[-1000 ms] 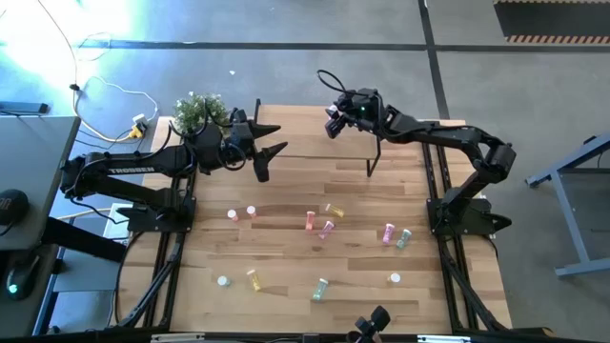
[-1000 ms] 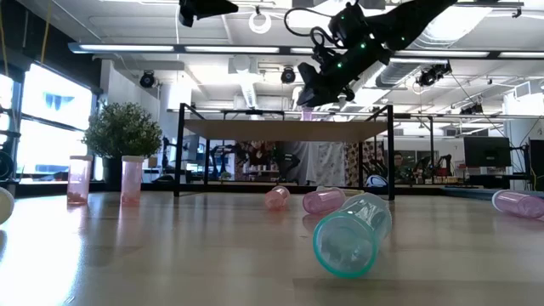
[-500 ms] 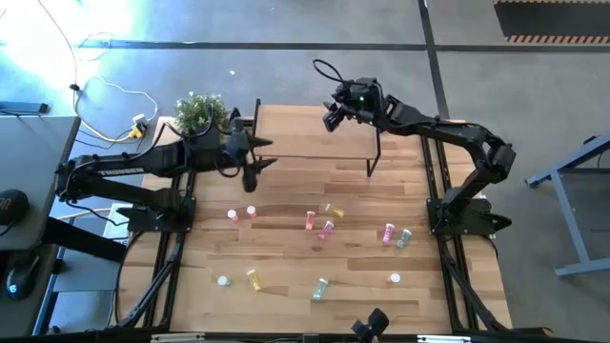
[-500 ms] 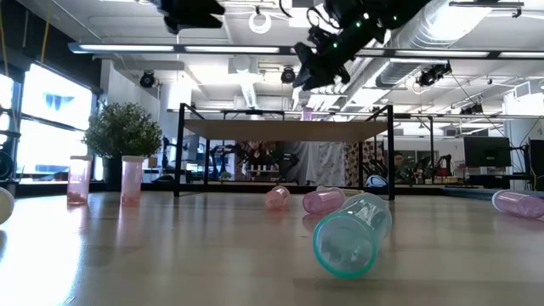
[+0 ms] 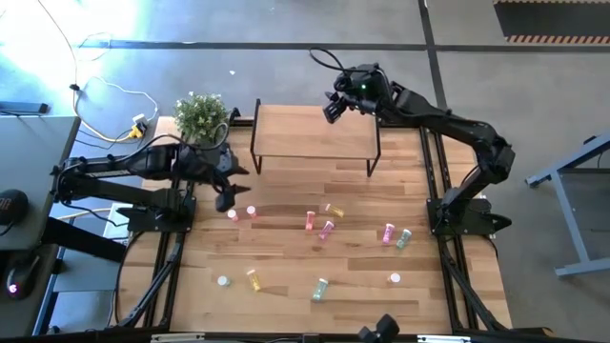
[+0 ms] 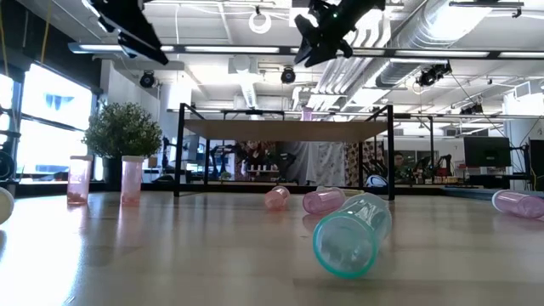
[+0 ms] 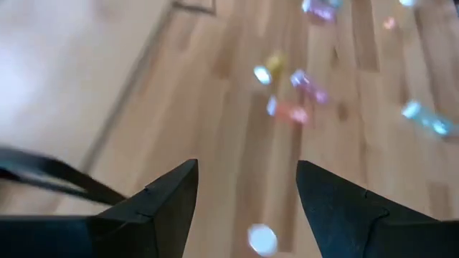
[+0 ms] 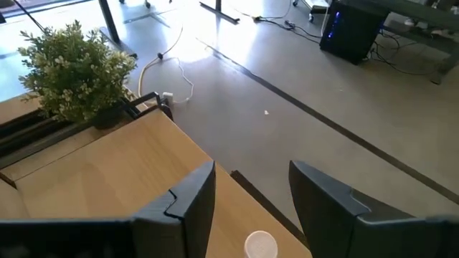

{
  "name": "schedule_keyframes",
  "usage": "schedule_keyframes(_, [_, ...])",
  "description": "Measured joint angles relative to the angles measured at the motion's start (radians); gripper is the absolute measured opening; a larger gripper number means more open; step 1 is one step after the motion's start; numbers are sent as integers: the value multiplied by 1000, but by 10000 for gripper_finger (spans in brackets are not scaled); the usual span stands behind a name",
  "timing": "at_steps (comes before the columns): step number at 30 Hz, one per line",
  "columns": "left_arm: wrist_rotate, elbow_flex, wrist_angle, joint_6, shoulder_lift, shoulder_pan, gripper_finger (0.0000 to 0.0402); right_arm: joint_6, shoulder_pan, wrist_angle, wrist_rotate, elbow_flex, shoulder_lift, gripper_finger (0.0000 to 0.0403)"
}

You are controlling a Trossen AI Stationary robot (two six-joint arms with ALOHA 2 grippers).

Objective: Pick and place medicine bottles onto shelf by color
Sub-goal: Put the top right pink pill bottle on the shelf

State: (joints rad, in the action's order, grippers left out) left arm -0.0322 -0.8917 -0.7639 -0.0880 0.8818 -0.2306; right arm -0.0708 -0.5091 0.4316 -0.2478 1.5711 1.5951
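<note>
The shelf (image 5: 315, 133) stands at the table's far middle; one small bottle (image 8: 260, 245) stands on its top near the far edge, also seen in the low view (image 6: 306, 113). My right gripper (image 5: 335, 107) hangs open and empty above it (image 8: 251, 201). My left gripper (image 5: 230, 187) is open and empty above the table's left part (image 7: 247, 193), over two upright pink bottles (image 5: 232, 215) (image 5: 252, 211). Several more bottles lie loose on the tabletop: salmon (image 5: 310, 221), yellow (image 5: 334, 210), pink (image 5: 388, 232), green (image 5: 404, 238).
A potted plant (image 5: 200, 114) stands at the far left corner beside the shelf. More bottles lie toward the near edge: yellow (image 5: 254, 279), green (image 5: 320, 288), and white-capped ones (image 5: 223, 282) (image 5: 395, 278). A green bottle (image 6: 350, 234) lies close to the low camera.
My left gripper has gone from beside the shelf's left end toward the table's near left, to above the two upright pink bottles. My right gripper has risen above the shelf's top and drifted a little toward the far edge; the bottle on the shelf has stayed.
</note>
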Motion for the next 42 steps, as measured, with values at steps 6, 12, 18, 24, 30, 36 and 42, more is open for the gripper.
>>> schedule_keyframes(6, [-2, 48, -48, -65, 5, 61, 227, 19, -1, 38, -2, 47, 0, 170])
schedule_keyframes(12, [-7, 156, 6, -137, 9, 123, 227, 32, -2, 80, -2, 82, 0, 170])
schedule_keyframes(18, [-92, 209, 61, -172, 39, 165, 227, 38, -2, 111, -1, 106, 0, 170])
schedule_keyframes(24, [-100, 239, 109, -182, 108, 191, 227, 38, -2, 111, 2, 106, 0, 170])
schedule_keyframes(30, [-129, 268, 154, -198, 190, 210, 227, 38, -2, 111, 1, 106, 0, 170])
schedule_keyframes(36, [-138, 275, 196, -198, 272, 212, 227, 38, -2, 111, 1, 106, 0, 170])
schedule_keyframes(42, [-160, 274, 241, -224, 340, 212, 227, 38, -2, 111, 1, 106, 0, 170])
